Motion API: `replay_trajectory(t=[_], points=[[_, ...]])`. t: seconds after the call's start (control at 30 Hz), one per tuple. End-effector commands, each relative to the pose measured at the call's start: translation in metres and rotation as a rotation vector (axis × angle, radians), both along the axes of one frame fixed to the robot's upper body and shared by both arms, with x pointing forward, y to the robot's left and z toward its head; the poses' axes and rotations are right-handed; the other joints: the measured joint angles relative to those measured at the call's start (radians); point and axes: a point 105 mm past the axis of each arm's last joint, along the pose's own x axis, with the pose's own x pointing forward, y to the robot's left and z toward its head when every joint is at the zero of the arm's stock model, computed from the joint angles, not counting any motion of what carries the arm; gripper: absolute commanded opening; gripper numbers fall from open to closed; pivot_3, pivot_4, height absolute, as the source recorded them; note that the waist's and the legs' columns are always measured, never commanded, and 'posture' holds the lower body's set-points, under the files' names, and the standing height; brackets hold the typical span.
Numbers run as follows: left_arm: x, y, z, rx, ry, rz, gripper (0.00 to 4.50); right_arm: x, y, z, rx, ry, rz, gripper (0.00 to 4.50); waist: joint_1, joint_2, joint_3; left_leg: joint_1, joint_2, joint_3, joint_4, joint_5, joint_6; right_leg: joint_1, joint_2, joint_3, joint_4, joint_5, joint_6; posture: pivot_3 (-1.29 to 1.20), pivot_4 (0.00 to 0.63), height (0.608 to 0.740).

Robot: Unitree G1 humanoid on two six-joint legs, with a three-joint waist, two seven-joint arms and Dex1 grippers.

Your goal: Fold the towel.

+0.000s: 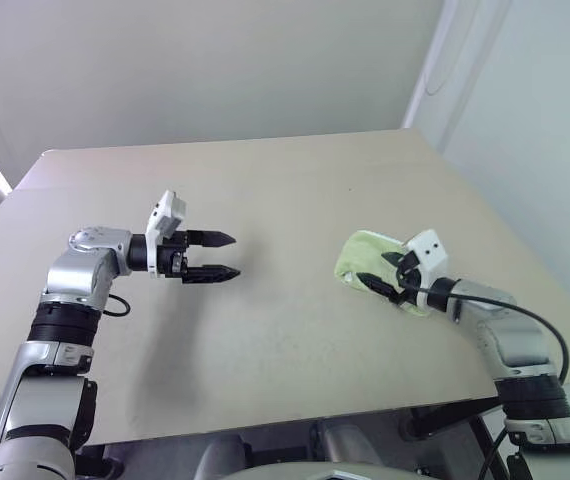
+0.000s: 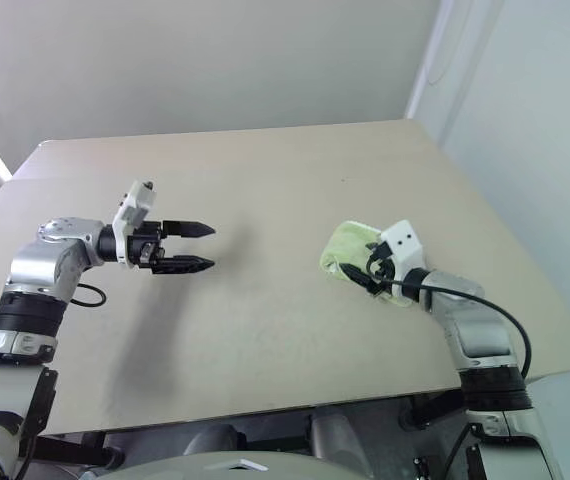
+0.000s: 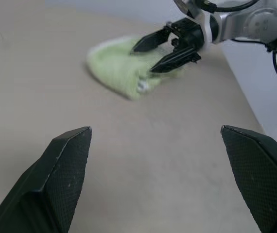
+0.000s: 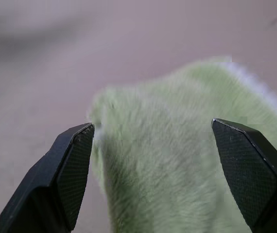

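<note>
the lime-green towel [image 1: 370, 258] lies bunched on the table [image 1: 285, 180]. right gripper [image 3: 159, 54] poised over it, jaws spread, grasping nothing. left gripper [image 1: 227, 255] well apart, jaws released.

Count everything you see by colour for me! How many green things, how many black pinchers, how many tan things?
Green: 1, the towel
Black: 2, the left gripper and the right gripper
Tan: 1, the table
Total: 4
</note>
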Motion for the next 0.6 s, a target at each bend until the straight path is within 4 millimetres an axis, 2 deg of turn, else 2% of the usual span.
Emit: replay_trajectory(t=[0.03,0.13,0.23,0.33,0.47,0.53,0.6], points=[[-0.003,0.001,0.001,0.029,-0.035,-0.017,4.50,0.007,-0.005,0.044,0.073,-0.108,-0.017,4.04,0.000,0.000,0.000,0.000,0.000,0.000,0.000,0.000,0.000,0.000,0.000,0.000,0.000,0.000,0.000,0.00,0.000,0.712],[-0.004,-0.001,-0.003,0.026,-0.027,-0.009,4.50,0.015,-0.011,0.055,0.136,-0.119,-0.061,4.04,0.001,0.001,0.000,0.000,0.000,0.000,0.000,0.000,0.000,0.000,0.000,0.000,0.000,0.000,0.000,0.00,0.000,0.712],[-0.005,-0.003,-0.004,0.026,-0.030,-0.008,4.50,0.025,-0.016,0.032,0.058,-0.088,-0.105,4.04,0.002,0.000,0.000,0.000,0.000,0.000,0.000,0.000,0.000,0.000,0.000,0.000,0.000,0.000,0.000,0.00,0.000,0.712],[-0.005,-0.004,-0.003,0.044,-0.038,-0.014,4.50,0.029,-0.010,0.006,-0.006,-0.044,-0.100,4.04,0.002,0.000,0.000,-0.001,0.000,0.000,0.000,0.000,0.000,0.000,0.000,0.000,-0.001,0.000,0.000,0.00,0.000,0.712],[-0.004,-0.007,0.007,0.035,-0.051,-0.004,4.50,0.029,-0.003,-0.037,-0.154,0.009,-0.085,4.04,-0.001,0.000,0.000,-0.001,0.000,0.000,0.000,0.000,0.000,-0.001,0.000,0.000,-0.001,0.000,0.000,0.00,0.000,0.712],[-0.004,-0.008,0.012,0.033,-0.060,0.005,4.50,0.033,-0.004,-0.046,-0.192,0.012,-0.106,4.04,-0.002,0.000,0.000,-0.001,0.000,0.000,0.000,0.000,0.000,-0.001,0.000,0.000,0.000,0.000,0.000,0.00,0.000,0.712],[-0.005,-0.008,0.015,0.032,-0.064,0.010,4.50,0.036,-0.007,-0.044,-0.204,0.001,-0.111,4.04,-0.002,0.000,0.000,0.000,0.000,0.000,0.000,0.000,0.000,0.000,0.000,0.001,0.000,0.000,0.000,0.00,0.000,0.712]])
